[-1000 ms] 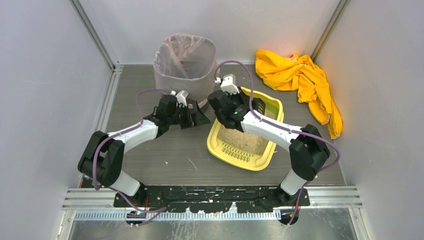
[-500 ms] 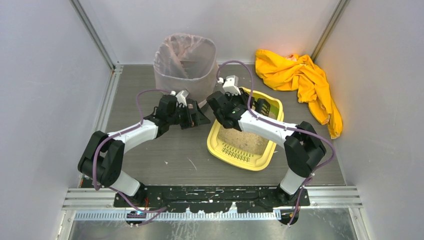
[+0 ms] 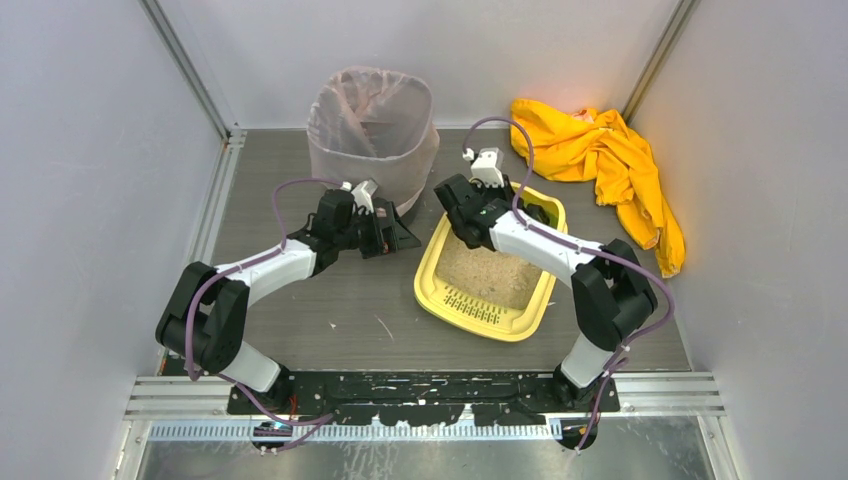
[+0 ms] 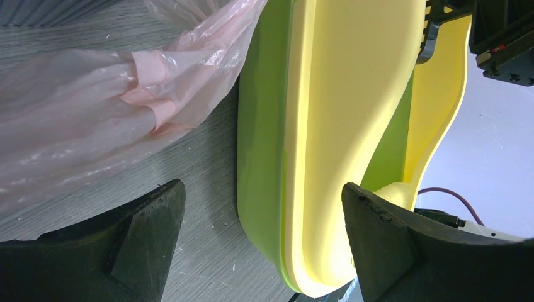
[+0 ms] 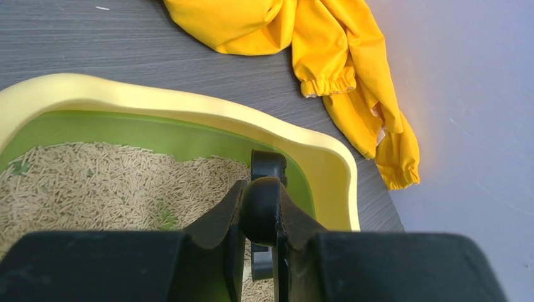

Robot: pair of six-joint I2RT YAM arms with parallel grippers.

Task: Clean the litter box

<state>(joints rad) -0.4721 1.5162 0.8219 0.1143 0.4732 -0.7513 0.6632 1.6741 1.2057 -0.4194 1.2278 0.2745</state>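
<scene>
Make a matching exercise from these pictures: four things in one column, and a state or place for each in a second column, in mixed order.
Things:
1. bin
2. yellow cloth
3. left claw
4. right claw

States or places:
a. shut on a black handle over the litter box
b. open, beside the litter box
c. lined with a pinkish bag
d. crumpled, far right

Pairs: 1c, 2d, 3b, 4a.

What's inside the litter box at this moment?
Beige pellet litter covers the floor of the litter box. The right gripper, shut on a black handle, hangs over it. The handle's lower end is hidden.
</scene>
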